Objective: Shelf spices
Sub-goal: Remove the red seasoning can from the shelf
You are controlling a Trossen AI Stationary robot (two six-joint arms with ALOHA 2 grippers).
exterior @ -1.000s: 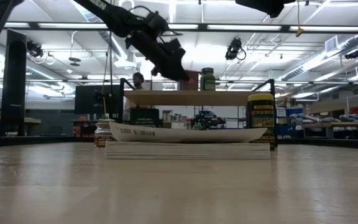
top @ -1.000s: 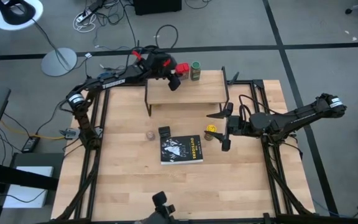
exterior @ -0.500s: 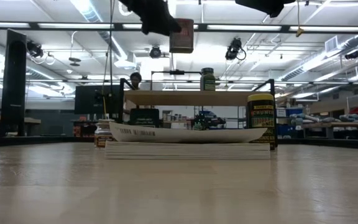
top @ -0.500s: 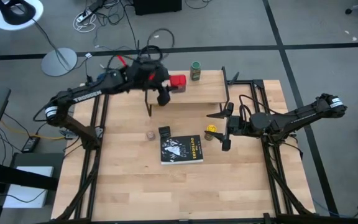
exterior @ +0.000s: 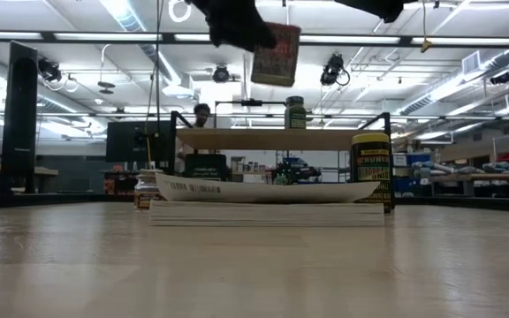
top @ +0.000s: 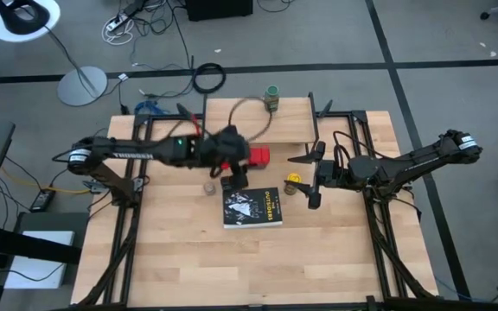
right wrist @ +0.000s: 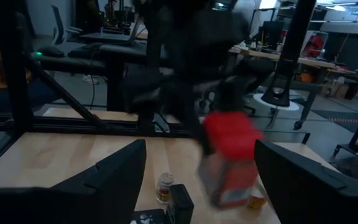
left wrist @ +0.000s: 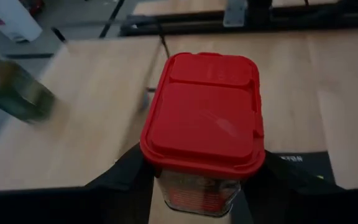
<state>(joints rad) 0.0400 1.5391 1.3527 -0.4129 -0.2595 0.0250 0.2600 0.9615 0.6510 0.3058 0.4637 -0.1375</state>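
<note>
While it is clamped between the fingers of the left gripper [top: 242, 161], the red tin [top: 257, 156] is held in the air, tilted, above the table [top: 344, 259] and just off the front edge of the shelf [top: 288, 128]. In the left wrist view its red lid [left wrist: 205, 109] is seen with a dark finger pressed against each side. In the low view the tin [exterior: 276, 54] hangs well above the shelf plank [exterior: 272, 138].

On the shelf only the green-topped jar [top: 271, 97] is seen, at about 12 o'clock from the tin, upright near the far edge.

Three spices remain on the tabletop. The dark green-black tin [top: 228, 183] stands at roughly 7 o'clock from the red tin, touching or nearly touching the far left corner of the black book [top: 252, 207] (contact cannot be settled from above). The pale little jar [top: 208, 187] is just beside it, toward 9 o'clock. The yellow-topped jar [top: 294, 180] stands at the book's far right corner, about 4 o'clock from the red tin.

The right gripper [top: 311, 179] is held beside the yellow-topped jar with its fingers spread wide, nothing between them.
</note>
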